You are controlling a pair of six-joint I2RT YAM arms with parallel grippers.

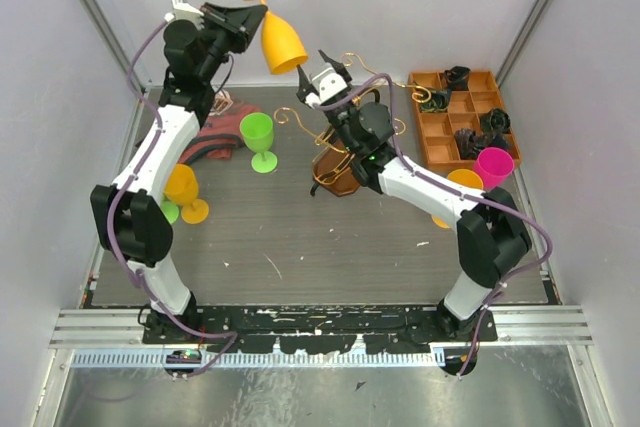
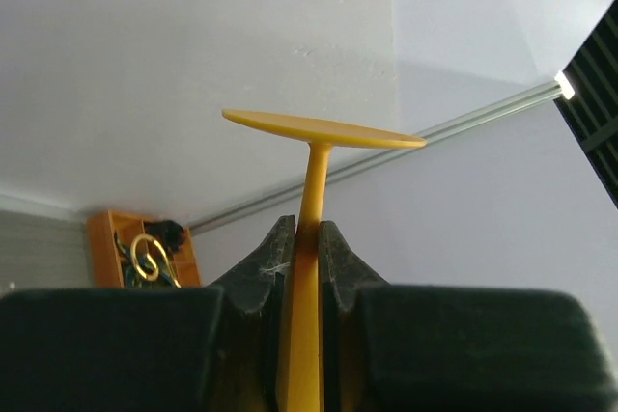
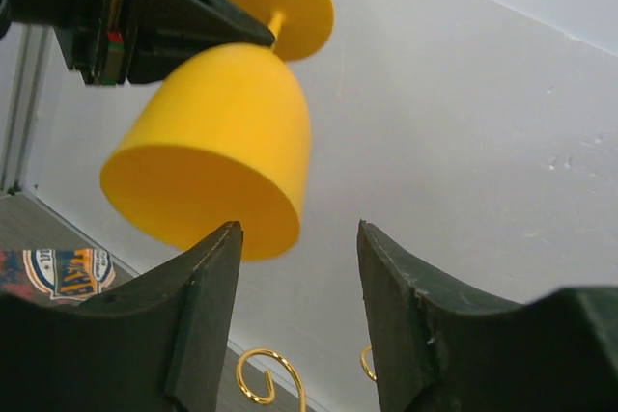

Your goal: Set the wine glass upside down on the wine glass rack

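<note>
The wine glass rack [image 1: 336, 178] is being observed on the tabletop [image 1: 300, 237] beneath the right pincer [image 3: 299, 238], which is gaping empty. The inverted wine glass [image 1: 282, 45] is being gripped by its stem in the left pincer [image 2: 307, 238], aloft.

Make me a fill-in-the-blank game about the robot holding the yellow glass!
1. The left hand squeezes the yellow wine glass by its ____.
2. The glass is flipped over, so its round foot points ____.
3. The right hand waits just under the glass with its fingers ____, holding nothing.

Missing words: stem; up; open
</note>
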